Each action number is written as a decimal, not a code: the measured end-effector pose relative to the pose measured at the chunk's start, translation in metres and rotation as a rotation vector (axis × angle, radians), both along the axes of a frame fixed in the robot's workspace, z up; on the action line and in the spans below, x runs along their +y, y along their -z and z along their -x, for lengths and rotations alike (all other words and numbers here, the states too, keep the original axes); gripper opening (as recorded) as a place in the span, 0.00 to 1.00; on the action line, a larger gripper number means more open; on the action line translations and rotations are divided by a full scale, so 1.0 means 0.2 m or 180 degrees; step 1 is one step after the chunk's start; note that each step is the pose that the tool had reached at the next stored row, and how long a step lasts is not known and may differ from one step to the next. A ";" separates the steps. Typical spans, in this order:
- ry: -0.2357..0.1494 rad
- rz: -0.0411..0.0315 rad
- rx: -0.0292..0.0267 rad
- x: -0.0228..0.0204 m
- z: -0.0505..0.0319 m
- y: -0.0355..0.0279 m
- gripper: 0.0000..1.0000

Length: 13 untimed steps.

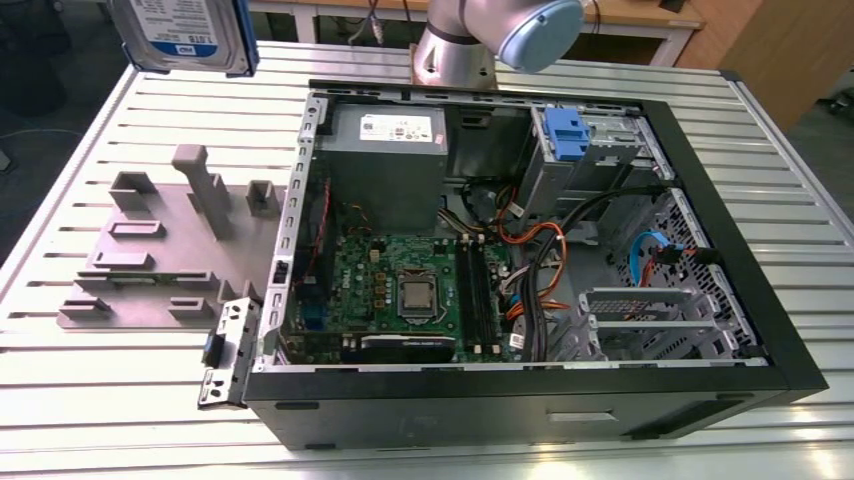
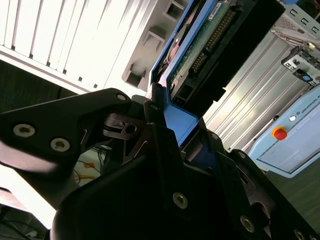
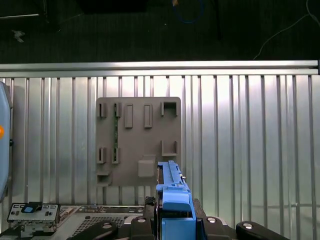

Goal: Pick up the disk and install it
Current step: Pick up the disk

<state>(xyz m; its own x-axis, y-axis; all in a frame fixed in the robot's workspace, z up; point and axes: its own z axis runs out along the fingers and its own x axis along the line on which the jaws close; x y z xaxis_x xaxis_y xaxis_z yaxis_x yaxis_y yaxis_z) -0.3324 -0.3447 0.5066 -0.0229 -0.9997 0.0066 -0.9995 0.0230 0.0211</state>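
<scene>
jaws clamp disk (image 1: pixel 180 32); open case (image 1: pixel 534 388) holds motherboard (image 1: pixel 400 275)

Disk (image 1: pixel 180 35) up in the air, label side facing out
Silver drive with a blue-and-white label and a blue plastic frame round it. In the second wrist view it's tilted, green circuit-board underside showing.

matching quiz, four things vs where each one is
1 silver hard disk in a blue plastic carrier
2 grey plastic fixture plate
3 grey metal box with white sticker
4 small blue plastic latch piece

A on the slatted table, outside the black computer case
B clamped in the gripper
C in the case's drive cage
D in the case, beside the green board

Pairs: 1-B, 2-A, 3-D, 4-C
</scene>
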 end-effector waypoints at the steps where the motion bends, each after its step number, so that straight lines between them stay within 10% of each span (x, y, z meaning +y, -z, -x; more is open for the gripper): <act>1: 0.0000 0.0000 0.0000 0.000 -0.007 0.000 0.36; 13: 0.0000 0.0000 0.0000 0.000 -0.084 0.000 0.36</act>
